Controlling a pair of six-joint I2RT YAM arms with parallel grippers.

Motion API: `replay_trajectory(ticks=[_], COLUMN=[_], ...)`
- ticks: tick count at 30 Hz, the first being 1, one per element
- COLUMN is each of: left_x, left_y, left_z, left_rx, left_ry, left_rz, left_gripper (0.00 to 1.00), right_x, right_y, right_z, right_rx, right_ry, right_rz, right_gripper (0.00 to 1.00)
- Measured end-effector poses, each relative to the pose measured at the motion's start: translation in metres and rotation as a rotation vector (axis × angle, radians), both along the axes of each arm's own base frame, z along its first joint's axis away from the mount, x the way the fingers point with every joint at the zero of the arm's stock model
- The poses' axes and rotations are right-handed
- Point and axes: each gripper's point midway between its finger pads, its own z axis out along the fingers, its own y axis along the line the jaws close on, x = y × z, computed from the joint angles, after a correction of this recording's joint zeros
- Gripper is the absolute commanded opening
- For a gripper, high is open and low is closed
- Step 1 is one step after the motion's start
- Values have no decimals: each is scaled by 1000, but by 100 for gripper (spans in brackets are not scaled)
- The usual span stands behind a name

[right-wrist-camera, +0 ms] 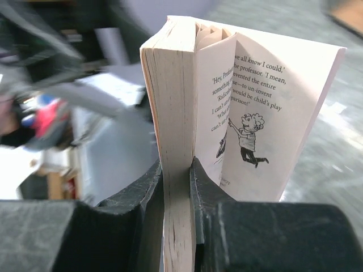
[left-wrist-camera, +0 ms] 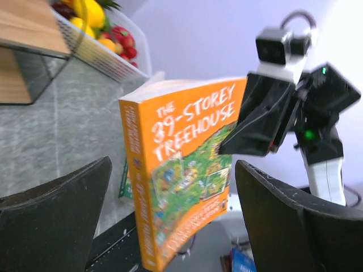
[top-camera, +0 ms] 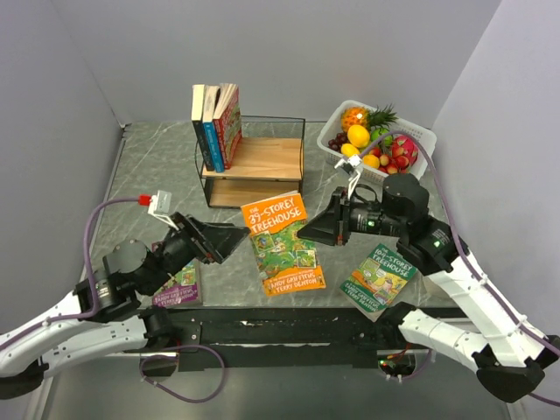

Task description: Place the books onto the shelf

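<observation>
Between the right jaws stands the orange book [right-wrist-camera: 177, 130].

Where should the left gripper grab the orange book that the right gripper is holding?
Probably the spine, approached from the left arm's side with jaws straddling cover and back. That stiff bound edge of the orange book faces the open left gripper, while the right gripper pinches the opposite page edge, where loose pages fan out.

"39-Storey Treehouse" on orange book [left-wrist-camera: 181, 170]

Grey table [top-camera: 157, 175] holds shelf [top-camera: 262, 159], basket [top-camera: 422, 137] — purple book [top-camera: 179, 285], green book [top-camera: 381, 276].
</observation>
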Motion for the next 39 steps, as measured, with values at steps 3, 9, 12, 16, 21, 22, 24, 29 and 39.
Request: replay_trajectory(ticks=[3, 9, 12, 16, 21, 22, 24, 29, 39], left_x=[-5, -13, -17, -26, -34, -35, -37, -36, 36], left_y=[-12, -27, -34, -39, -39, -38, -38, -38, -31], left_z=[8, 23, 30, 40, 53, 54, 55, 55, 63], left_rx=[14, 20, 9, -16, -56, -59, -59, -51, 158], left_ry=[-39, -100, -133, -182, -234, -246, -253, -262, -270], left_rz=[-62, -140, -179, -234, -269, -273, -280, -276, 77], left_gripper=[96, 98, 90, 40, 2, 1, 1, 1, 1], right_x=[-17, -43, -49, -51, -49, -48, -47, -44, 40], right_y=[4, 4, 3, 4, 6, 7, 8, 8, -39], right_z=[24, 54, 59, 58, 54, 54, 53, 54, 69], right_rx=[68, 130, 140, 139, 131, 130, 128, 107, 24], right_ry=[-9, -35, -40, -31, -25, -27, -26, -29, -160], right_rz=[98, 225, 255, 277, 291, 291, 293, 286, -352], right_gripper=[0, 0, 0, 0, 0, 0, 0, 68, 100])
